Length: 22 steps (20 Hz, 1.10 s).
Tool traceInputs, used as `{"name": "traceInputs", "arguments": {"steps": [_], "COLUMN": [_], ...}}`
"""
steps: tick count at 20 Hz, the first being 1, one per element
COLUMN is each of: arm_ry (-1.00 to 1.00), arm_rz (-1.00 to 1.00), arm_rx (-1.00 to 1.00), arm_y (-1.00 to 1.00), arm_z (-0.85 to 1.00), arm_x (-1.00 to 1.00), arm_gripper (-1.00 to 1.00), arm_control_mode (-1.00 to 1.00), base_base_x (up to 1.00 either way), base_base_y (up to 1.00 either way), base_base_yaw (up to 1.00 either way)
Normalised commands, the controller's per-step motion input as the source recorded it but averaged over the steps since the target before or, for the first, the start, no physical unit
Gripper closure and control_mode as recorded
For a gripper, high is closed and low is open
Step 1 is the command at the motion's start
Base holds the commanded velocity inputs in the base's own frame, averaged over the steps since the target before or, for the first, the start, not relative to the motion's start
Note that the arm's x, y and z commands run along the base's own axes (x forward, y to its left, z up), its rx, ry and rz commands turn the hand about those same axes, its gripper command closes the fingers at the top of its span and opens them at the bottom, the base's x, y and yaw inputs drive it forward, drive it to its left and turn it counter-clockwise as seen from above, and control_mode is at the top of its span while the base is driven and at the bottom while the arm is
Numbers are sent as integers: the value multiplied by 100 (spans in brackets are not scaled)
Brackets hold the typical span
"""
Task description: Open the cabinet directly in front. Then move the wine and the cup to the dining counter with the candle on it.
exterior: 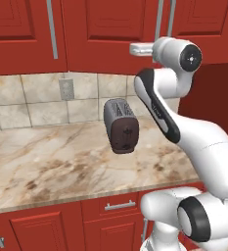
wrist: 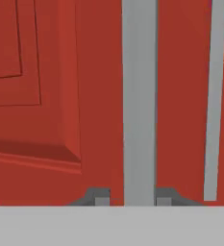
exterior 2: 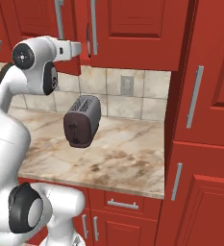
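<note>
**A:** What's ahead of you, from the left across?

**Me:** At the left, the marbled worktop [exterior: 47, 166] runs back to beige tiles with a grey wall socket [exterior: 66, 89]. A dark toaster [exterior: 121, 125] stands on it near the middle. Above hangs the cabinet [exterior: 101, 34], red, one of its panelled doors slightly open. To the right, in the right base view, tall red doors [exterior 2: 209, 120] with silver bars stand beside the worktop's end.

**A:** And your gripper?

**Me:** My gripper [wrist: 132, 197] is up at the cabinet's lower edge, right against the door. In the hand view one long silver handle [wrist: 139, 96] runs straight between my two fingertips [wrist: 102, 197], one tip close on either side. They straddle the bar narrowly; whether they actually pinch it, I cannot tell. A second handle [wrist: 214, 96] stands just to its right.
</note>
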Motion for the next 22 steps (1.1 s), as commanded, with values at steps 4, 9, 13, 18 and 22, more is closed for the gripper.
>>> {"name": "traceInputs", "arguments": {"steps": [4,9,13,18,22], "arm_ry": [0,0,0,0,0], "arm_rz": [0,-3,-4,-5,-3], "arm_rx": [0,-1,-4,-5,-4], "arm_y": [67,80,92,92,64], "arm_z": [15,14,4,0,0], "arm_x": [-74,-68,-57,-47,-19], "arm_gripper": [100,100,100,100,100], "arm_control_mode": [-100,-100,-100,-100,-100], "base_base_x": [0,0,0,0,0], "base_base_y": [0,0,0,0,0], "base_base_yaw": [0,0,0,0,0]}}
